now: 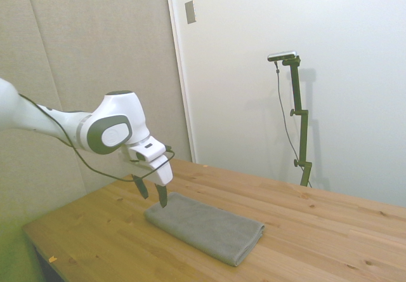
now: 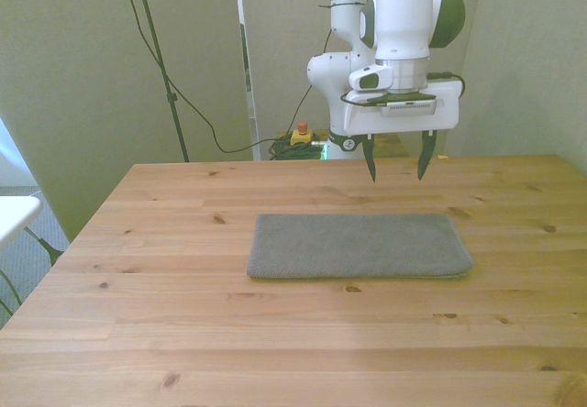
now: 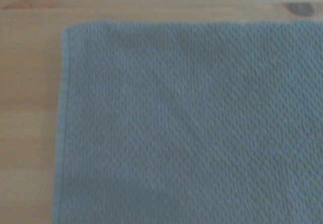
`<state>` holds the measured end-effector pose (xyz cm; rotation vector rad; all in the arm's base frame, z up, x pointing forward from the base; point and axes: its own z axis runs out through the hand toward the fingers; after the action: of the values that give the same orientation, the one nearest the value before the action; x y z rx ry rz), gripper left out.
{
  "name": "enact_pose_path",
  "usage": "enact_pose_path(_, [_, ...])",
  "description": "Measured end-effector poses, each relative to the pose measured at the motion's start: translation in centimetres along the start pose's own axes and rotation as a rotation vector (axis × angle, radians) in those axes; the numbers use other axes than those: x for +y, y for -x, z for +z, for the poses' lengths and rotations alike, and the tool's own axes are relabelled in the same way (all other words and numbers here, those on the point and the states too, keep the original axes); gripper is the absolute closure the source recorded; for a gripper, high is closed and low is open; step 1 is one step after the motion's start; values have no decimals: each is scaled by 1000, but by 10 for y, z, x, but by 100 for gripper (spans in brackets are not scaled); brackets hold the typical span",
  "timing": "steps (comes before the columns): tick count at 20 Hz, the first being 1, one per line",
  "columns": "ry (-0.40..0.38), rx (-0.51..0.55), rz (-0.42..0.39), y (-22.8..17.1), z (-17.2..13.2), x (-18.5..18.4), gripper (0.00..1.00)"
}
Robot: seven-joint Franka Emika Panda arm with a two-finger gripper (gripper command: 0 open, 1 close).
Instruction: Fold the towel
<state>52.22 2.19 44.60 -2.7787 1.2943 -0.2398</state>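
On the wooden table (image 2: 138,334) – one grey towel (image 2: 358,245), lying flat, lengthwise across the middle. One gripper (image 2: 397,159) hangs just above its far edge, toward the front view's right – fingers spread wide, holding nothing, not touching cloth.

A wooden table (image 2: 183,334) with dark knots fills the foreground, and behind its far edge a yellow box with a red button (image 2: 300,134) sits on a wooden stand among black cables (image 2: 197,109).
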Motion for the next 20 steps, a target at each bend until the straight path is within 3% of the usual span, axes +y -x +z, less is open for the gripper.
enact_pose_path(3, [52,63,38,10,22,-52,0])
enact_pose_path(9, [151,126,41,77,57,-143,0])
enact_pose_path(14, [290,190,46,95,73,-156,0])
enact_pose_path(20, [333,264,14,104,100,-160,0])
